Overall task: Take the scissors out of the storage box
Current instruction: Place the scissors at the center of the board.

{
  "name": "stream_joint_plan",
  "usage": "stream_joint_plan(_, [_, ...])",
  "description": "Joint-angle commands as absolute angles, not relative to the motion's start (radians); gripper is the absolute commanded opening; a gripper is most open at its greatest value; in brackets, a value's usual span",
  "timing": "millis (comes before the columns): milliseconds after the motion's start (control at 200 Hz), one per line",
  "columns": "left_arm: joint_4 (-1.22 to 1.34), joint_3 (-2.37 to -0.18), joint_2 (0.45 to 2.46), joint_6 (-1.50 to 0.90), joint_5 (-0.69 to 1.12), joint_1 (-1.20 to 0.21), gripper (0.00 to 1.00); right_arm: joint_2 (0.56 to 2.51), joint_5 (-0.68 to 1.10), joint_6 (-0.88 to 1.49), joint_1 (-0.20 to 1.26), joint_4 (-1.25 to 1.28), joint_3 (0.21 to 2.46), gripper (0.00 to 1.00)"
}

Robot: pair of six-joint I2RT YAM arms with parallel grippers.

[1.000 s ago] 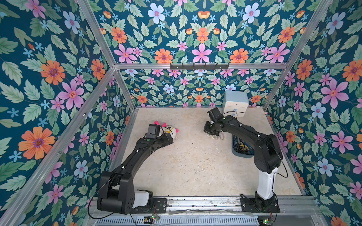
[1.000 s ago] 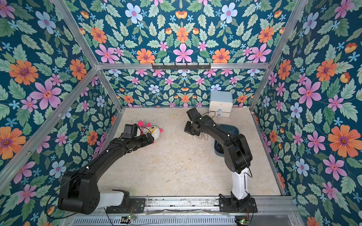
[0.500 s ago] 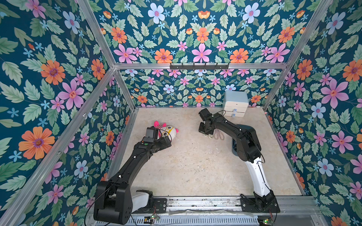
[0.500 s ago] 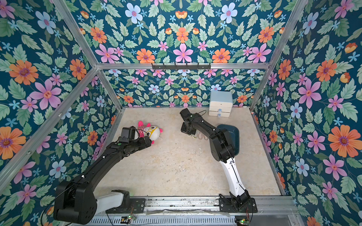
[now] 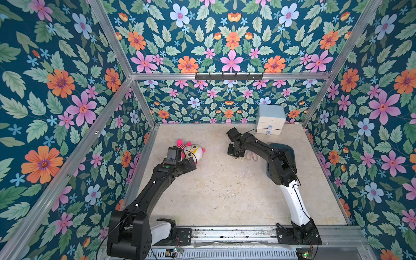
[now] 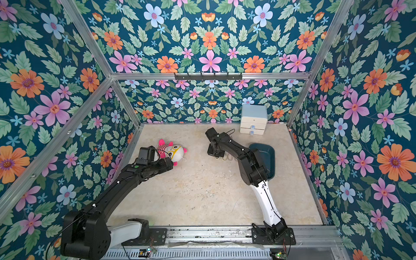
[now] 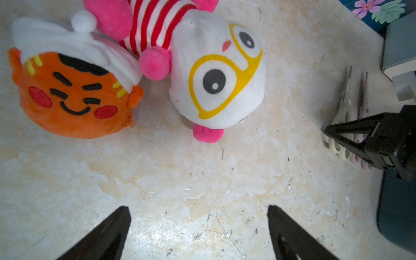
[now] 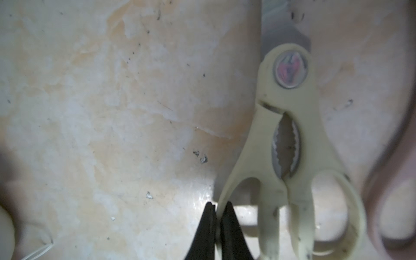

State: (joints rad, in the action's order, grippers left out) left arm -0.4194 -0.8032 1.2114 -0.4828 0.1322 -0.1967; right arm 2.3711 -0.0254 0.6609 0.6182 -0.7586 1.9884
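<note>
My right gripper (image 8: 217, 207) is shut on one handle loop of the cream-handled scissors (image 8: 290, 126). They sit low at the table, blades towards the back wall, next to the pink-handled scissors (image 8: 394, 202). In both top views the two pairs' handles (image 5: 247, 157) (image 6: 227, 158) show just under the right gripper (image 5: 235, 154), left of the dark teal storage box (image 5: 286, 149) (image 6: 267, 157). My right arm covers part of the box's inside. The left wrist view shows both pairs (image 7: 343, 112) and the box's corner (image 7: 396, 213). My left gripper (image 7: 198, 209) is open over bare table.
A white plush with yellow goggles (image 7: 216, 78) and an orange plush (image 7: 72, 96) lie at the left, just ahead of my left gripper (image 5: 192, 162). A pale-blue two-drawer cabinet (image 5: 270, 119) stands at the back right. Flowered walls close in the table.
My right arm has swung left, away from the storage box, and come down beside the pink-handled pair with the cream scissors. My left arm has drawn back a little from the plush toys.
</note>
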Motion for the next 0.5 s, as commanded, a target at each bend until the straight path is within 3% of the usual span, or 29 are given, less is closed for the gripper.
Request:
stream_joint_plan(0, [-0.431,-0.811,1.206,-0.465,0.121,-0.196,0.99,2.377,-0.012,0.667,0.622,-0.782,1.998,0.18])
stream_joint_plan(220, [-0.45,-0.841,1.21,-0.469,0.14,-0.196,0.99,2.363,-0.004,0.661,0.623,-0.821,2.09,0.32])
stream_joint_plan(495, [-0.453,-0.915,1.257,-0.457,0.203,-0.196,0.99,2.252,-0.08,0.631,0.62,-0.914,2.139,0.33])
